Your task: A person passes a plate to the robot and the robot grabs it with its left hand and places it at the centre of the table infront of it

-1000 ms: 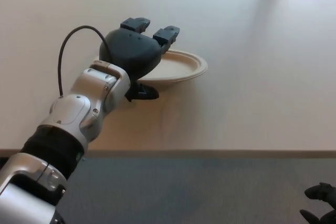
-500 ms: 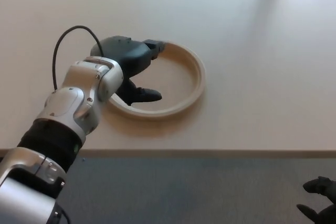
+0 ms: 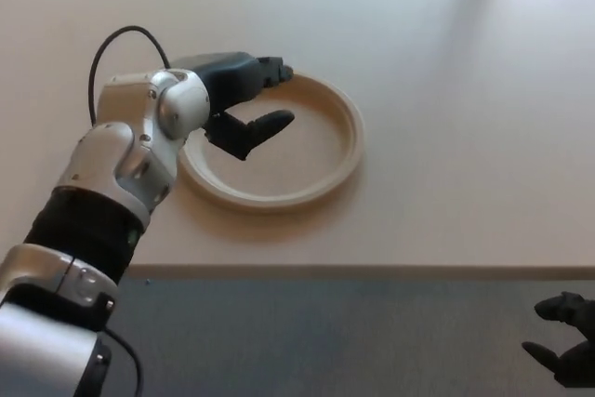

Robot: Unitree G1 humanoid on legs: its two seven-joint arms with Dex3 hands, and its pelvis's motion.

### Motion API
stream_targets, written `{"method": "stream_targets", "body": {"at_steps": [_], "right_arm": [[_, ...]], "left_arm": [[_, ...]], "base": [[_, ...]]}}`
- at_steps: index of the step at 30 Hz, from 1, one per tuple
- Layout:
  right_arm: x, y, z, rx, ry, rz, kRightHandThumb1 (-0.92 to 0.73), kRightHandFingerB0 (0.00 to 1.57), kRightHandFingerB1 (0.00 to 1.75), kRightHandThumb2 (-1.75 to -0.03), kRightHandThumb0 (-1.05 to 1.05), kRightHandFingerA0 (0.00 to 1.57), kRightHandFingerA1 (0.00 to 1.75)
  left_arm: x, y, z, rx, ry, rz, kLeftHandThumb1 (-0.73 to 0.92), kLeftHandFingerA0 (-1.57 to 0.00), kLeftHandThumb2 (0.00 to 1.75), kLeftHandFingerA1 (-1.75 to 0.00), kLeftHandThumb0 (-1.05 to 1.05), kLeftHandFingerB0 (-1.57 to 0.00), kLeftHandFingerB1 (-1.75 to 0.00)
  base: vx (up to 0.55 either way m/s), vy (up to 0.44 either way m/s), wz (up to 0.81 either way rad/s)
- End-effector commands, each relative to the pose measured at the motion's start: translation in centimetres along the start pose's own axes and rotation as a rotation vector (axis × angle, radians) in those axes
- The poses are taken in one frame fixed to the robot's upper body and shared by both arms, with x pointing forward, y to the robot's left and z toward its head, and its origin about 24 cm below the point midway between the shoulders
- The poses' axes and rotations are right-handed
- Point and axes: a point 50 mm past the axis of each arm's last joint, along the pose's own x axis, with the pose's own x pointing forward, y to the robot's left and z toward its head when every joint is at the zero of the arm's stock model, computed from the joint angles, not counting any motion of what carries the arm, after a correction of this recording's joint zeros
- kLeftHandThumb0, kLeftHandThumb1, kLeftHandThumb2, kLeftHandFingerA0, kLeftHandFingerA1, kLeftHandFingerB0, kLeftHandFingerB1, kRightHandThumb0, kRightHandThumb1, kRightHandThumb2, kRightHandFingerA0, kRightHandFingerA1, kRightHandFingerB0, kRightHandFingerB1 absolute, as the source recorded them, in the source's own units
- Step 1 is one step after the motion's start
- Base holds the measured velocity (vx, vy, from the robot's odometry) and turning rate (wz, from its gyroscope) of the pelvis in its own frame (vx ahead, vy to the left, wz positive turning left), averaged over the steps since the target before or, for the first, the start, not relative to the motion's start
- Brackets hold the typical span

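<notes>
A cream round plate (image 3: 311, 151) lies flat on the pale table (image 3: 446, 90), left of the middle. My left hand (image 3: 244, 98) hovers over the plate's left part, open, its thumb (image 3: 263, 125) spread apart from the two upper fingers (image 3: 271, 70), holding nothing. The plate's left rim is hidden behind the hand and wrist. My right hand (image 3: 565, 339) shows only as dark fingers at the bottom right corner, below the table edge.
The table's front edge (image 3: 372, 271) runs across the lower picture, with grey floor (image 3: 325, 341) beneath it. A black cable (image 3: 110, 48) loops from my left wrist over the table. No person is in view.
The plate went from tilted in my left hand to lying flat on the table. The hand let go, opened, and its forearm rolled.
</notes>
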Motion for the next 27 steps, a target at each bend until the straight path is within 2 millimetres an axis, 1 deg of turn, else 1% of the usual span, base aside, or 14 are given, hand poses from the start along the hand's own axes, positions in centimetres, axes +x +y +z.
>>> {"method": "stream_targets", "body": {"at_steps": [1,2,3,4,5,7,9,11,15,16,22,23,26,27], "right_arm": [[-0.1,-0.7,-0.2,0.022,0.017,0.003,-0.58,0.1,0.5,-0.96,-0.7,0.33,0.63],[0.0,-0.7,-0.2,0.018,0.02,0.003,-0.59,0.09,0.5,-0.96,-0.7,0.31,0.62],[0.0,-0.6,-0.2,0.016,0.021,0.006,-0.59,0.09,0.49,-0.96,-0.7,0.29,0.61],[0.0,-0.6,-0.1,0.016,0.02,0.009,-0.59,0.09,0.49,-0.96,-0.7,0.29,0.61],[0.0,-0.5,0.0,0.006,0.024,0.011,-0.59,0.1,0.5,-0.96,-0.7,0.31,0.61],[0.1,-0.2,0.0,0.0,0.027,0.017,-0.59,0.1,0.5,-0.97,-0.71,0.31,0.62],[0.0,0.3,-0.2,-0.001,0.029,0.027,-0.6,0.1,0.5,-0.96,-0.7,0.32,0.62],[-0.2,0.9,-1.0,-0.008,0.048,0.039,-0.6,0.11,0.5,-0.97,-0.69,0.33,0.62],[-0.5,1.7,-2.0,-0.017,0.077,0.057,-0.6,0.1,0.5,-0.96,-0.7,0.27,0.6],[-0.6,2.0,-2.5,-0.016,0.09,0.065,-0.6,0.1,0.49,-0.96,-0.7,0.28,0.6],[-1.4,2.7,-4.7,-0.015,0.144,0.073,-0.6,0.11,0.5,-0.96,-0.7,0.33,0.63],[-1.4,2.7,-4.7,-0.013,0.144,0.074,-0.6,0.1,0.5,-0.96,-0.7,0.31,0.63],[-1.8,3.0,-5.6,-0.005,0.164,0.082,-0.59,0.11,0.51,-0.97,-0.71,0.36,0.64],[-1.9,3.0,-5.8,-0.005,0.169,0.082,-0.6,0.11,0.51,-0.97,-0.71,0.29,0.62]], "left_arm": [[-4.2,1.7,1.2,-0.154,-0.211,0.285,0.92,-0.16,0.93,-0.37,-0.93,-0.07,-0.29],[-5.7,2.0,1.9,-0.187,-0.284,0.374,0.92,-0.19,0.87,-0.35,-0.93,-0.08,-0.26],[-6.9,2.2,2.2,-0.195,-0.322,0.432,0.84,-0.09,1.17,-0.41,-0.86,-0.05,-0.26],[-7.7,2.3,2.3,-0.188,-0.338,0.463,0.84,-0.09,1.17,-0.41,-0.86,-0.05,-0.26],[-8.6,2.3,2.3,-0.171,-0.348,0.485,0.91,-0.15,0.79,-0.31,-0.87,-0.02,-0.18],[-9.9,2.1,2.2,-0.166,-0.374,0.52,0.81,-0.24,0.66,-0.33,-0.7,-0.03,-0.19],[-13.1,1.3,2.3,-0.183,-0.444,0.609,0.68,-0.25,0.63,-0.35,-0.56,-0.06,-0.17],[-15.4,0.1,2.5,-0.184,-0.489,0.668,0.68,-0.26,0.6,-0.34,-0.56,-0.04,-0.24],[-17.9,-1.4,2.7,-0.229,-0.534,0.715,0.69,-0.29,0.6,-0.33,-0.53,-0.08,-0.25],[-19.1,-1.9,2.8,-0.271,-0.565,0.72,0.54,-0.23,0.79,-0.43,-0.57,-0.07,-0.36],[-22.4,-3.8,3.8,-0.397,-0.725,0.705,0.53,-0.32,0.78,-0.46,-0.54,-0.11,-0.38],[-22.7,-3.9,3.9,-0.408,-0.735,0.699,0.66,-0.42,0.61,-0.37,-0.45,-0.19,-0.28],[-24.0,-5.5,3.8,-0.511,-0.753,0.614,0.63,-0.59,0.59,-0.41,-0.45,-0.32,-0.31],[-24.1,-6.0,3.4,-0.537,-0.738,0.575,0.65,-0.75,0.6,-0.45,-0.45,-0.47,-0.36]], "base": [[0.0,0.0,0.0],[0.0,0.0,0.0],[0.0,0.0,0.0],[0.0,0.0,0.0],[0.0,0.0,0.0],[0.0,0.0,0.0],[0.0,0.0,0.0],[0.0,0.0,0.0],[0.0,0.0,0.0],[0.0,0.0,0.0],[0.0,0.0,0.0],[0.0,0.0,0.0],[0.0,0.0,0.0],[0.0,0.0,0.0]]}}
